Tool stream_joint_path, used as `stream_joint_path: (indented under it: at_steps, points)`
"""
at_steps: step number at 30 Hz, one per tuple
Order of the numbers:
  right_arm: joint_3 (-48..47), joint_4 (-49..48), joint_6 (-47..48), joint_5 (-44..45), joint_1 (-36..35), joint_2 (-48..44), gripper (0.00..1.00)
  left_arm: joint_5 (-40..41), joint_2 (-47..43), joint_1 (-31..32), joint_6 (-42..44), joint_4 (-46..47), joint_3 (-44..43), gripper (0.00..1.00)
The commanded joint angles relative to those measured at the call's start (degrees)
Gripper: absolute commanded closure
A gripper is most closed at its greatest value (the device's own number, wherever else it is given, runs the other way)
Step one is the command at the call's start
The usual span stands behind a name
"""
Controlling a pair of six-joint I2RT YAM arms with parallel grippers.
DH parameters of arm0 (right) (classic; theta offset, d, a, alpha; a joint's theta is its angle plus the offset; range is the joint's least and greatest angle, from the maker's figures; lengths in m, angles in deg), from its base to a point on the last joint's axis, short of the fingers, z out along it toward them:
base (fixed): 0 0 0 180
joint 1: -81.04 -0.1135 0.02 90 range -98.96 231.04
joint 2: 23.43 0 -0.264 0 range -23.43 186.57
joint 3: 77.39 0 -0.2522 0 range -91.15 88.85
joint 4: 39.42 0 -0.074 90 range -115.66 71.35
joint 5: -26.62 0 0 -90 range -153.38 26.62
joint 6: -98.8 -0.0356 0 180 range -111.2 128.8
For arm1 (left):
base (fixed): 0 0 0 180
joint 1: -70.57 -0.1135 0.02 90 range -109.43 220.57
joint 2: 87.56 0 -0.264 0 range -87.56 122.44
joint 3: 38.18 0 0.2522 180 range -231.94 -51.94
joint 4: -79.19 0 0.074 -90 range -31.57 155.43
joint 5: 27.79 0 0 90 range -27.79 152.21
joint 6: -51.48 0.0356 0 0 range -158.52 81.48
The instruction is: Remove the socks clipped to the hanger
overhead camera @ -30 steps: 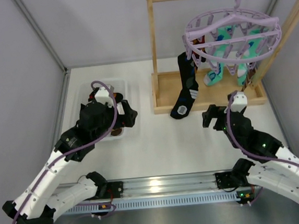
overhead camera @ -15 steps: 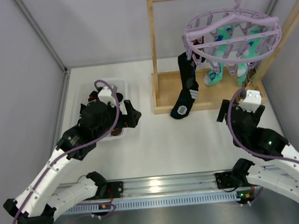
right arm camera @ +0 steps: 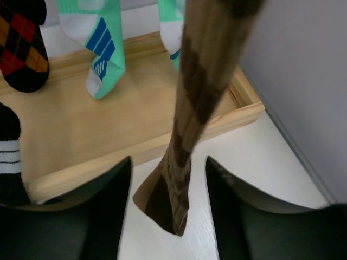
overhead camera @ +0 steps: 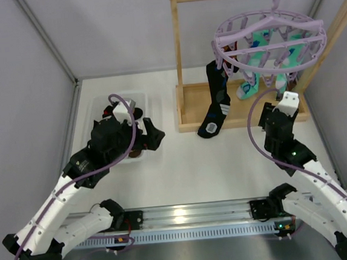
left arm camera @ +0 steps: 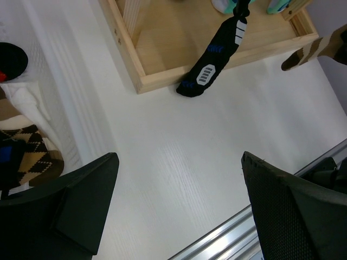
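Observation:
The lilac hanger (overhead camera: 269,39) hangs from the wooden rail. A long black sock (overhead camera: 216,105) with blue-white marks, turquoise socks (overhead camera: 249,88) and a brown sock with dark diamonds (right arm camera: 187,141) dangle from its pegs. My right gripper (right arm camera: 169,211) is open, one finger on each side of the brown sock's lower end, not touching it. The right wrist view also shows a turquoise sock (right arm camera: 95,43) and a black sock with orange-red diamonds (right arm camera: 21,49). My left gripper (left arm camera: 179,206) is open and empty over the table, beside the bin.
A clear plastic bin (overhead camera: 143,99) at the left holds loose socks (left arm camera: 21,157). The wooden frame's tray base (overhead camera: 190,113) stands at the back right, and the black sock's toe (left arm camera: 203,78) drapes over its front edge. Grey walls close in on both sides.
My right gripper has swung right and forward to the tray's front corner and now straddles the hanging brown sock. The left arm has barely moved.

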Motion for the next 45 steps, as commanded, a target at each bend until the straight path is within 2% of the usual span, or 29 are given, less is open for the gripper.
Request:
stream_joint_path:
  at_steps: [1,2,3,4,9,14,17,18,19,20,21,22,23,28,29,32,33,36,45]
  points:
    - [2.0,-9.4,3.3,-3.3,2.1,2.1,0.46,-1.7,-0.2,-0.1,1.2,3.1,0.1,0.02]
    - [2.8,-10.8,3.2,-3.3,2.2,2.3,0.57,-1.8,-0.1,-0.1,1.2,3.1,0.2,0.02]
    - [3.2,-11.5,3.0,-4.2,2.3,2.3,0.62,-2.0,0.0,-0.1,1.1,3.1,0.0,0.02]
    - [3.8,-11.8,3.0,-5.2,2.3,2.0,0.73,-2.0,0.0,-0.1,1.2,3.1,-0.1,0.02]
    - [5.7,-13.7,1.5,-10.3,2.1,-0.8,0.99,-0.1,-0.1,-0.1,0.3,3.1,-4.8,0.02]
    - [7.9,-14.8,-0.2,-10.6,-1.3,-3.3,1.0,1.6,5.0,0.2,-0.7,3.0,-15.1,0.01]
    - [7.6,-14.5,-0.9,-9.2,-4.3,-2.6,1.0,4.9,12.7,3.0,0.4,2.8,-24.5,0.01]
    - [7.5,-14.5,-1.2,-8.9,-6.0,-2.3,1.0,8.0,17.1,7.5,1.5,2.7,-26.9,0.02]
    - [7.1,-14.5,-1.3,-8.3,-7.0,-1.9,1.0,16.9,19.4,10.8,3.0,2.7,-33.0,0.02]
    - [6.6,-14.5,-1.3,-7.9,-8.2,-0.5,1.0,22.6,22.0,15.1,6.2,2.6,-35.9,0.01]
    - [6.2,-14.4,-1.3,-5.5,-11.1,0.3,1.0,26.3,27.5,22.4,7.2,1.7,-39.7,0.02]
    - [5.2,-14.2,-1.2,-3.9,-12.8,1.2,1.0,29.4,30.2,24.5,7.6,1.1,-45.9,0.01]
    - [4.8,-14.2,-1.0,-0.6,-14.8,2.9,1.0,29.4,32.5,25.7,7.8,0.9,-48.9,0.01]
    - [3.7,-15.1,-1.6,1.9,-24.0,5.7,1.0,25.2,45.7,27.2,9.9,1.2,-62.8,0.01]
    - [3.7,-15.0,-1.5,2.2,-24.9,6.3,1.0,21.4,47.6,27.2,10.6,1.1,-67.3,0.02]
    - [4.0,-17.1,-2.0,3.1,-27.4,6.4,1.0,17.8,55.5,28.1,12.2,1.3,-73.8,0.01]
    - [4.0,-17.3,-2.3,3.1,-27.7,6.2,1.0,16.9,59.4,28.2,12.7,1.2,-78.2,0.02]
    - [4.4,-17.7,-2.8,3.1,-29.5,5.6,1.0,17.5,64.6,28.4,14.6,1.3,-83.5,0.01]
    - [4.7,-16.4,-3.6,3.1,-31.2,5.6,1.0,24.5,68.9,28.4,16.5,3.2,-84.0,0.02]
